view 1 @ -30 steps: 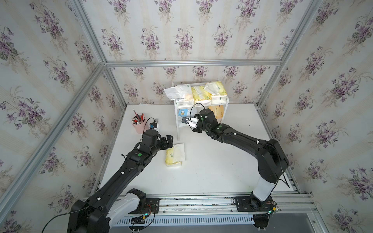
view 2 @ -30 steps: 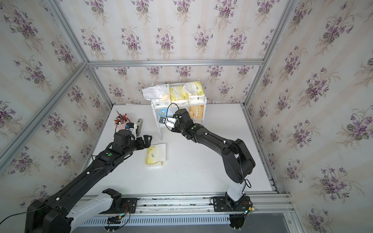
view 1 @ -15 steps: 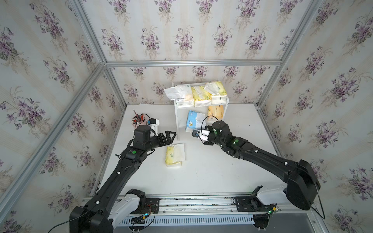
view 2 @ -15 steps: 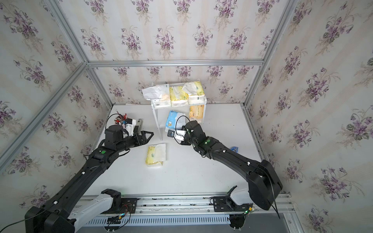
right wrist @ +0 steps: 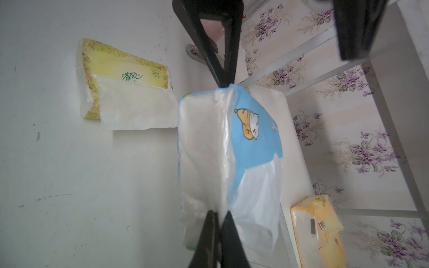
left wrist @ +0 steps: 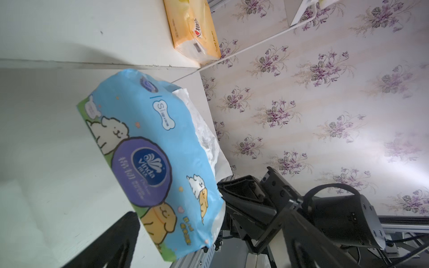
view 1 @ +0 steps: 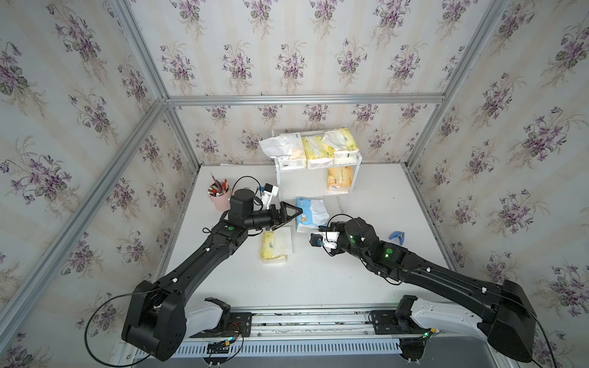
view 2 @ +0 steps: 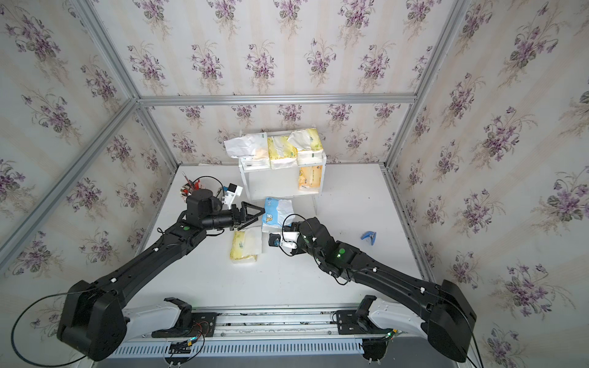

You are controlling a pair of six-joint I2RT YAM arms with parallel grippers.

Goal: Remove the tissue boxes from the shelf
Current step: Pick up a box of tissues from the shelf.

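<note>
My right gripper is shut on the near end of a blue-and-white tissue pack, held in front of the white shelf. My left gripper is open, its fingers at the pack's left end, and one tip meets the wrapper in the right wrist view. A pale yellow pack lies on the table below. The shelf's top board carries a white pack and two yellow packs. An orange pack stands on the lower board at the right.
A pink pen cup stands at the table's left side, behind my left wrist. A small blue object lies on the right of the table. Papered walls and metal frame rails enclose the table.
My right gripper has drawn the blue-and-white pack out of the shelf's lower tier toward the front. My left gripper has pulled back from the yellow pack, then swung right to the blue pack's end.
</note>
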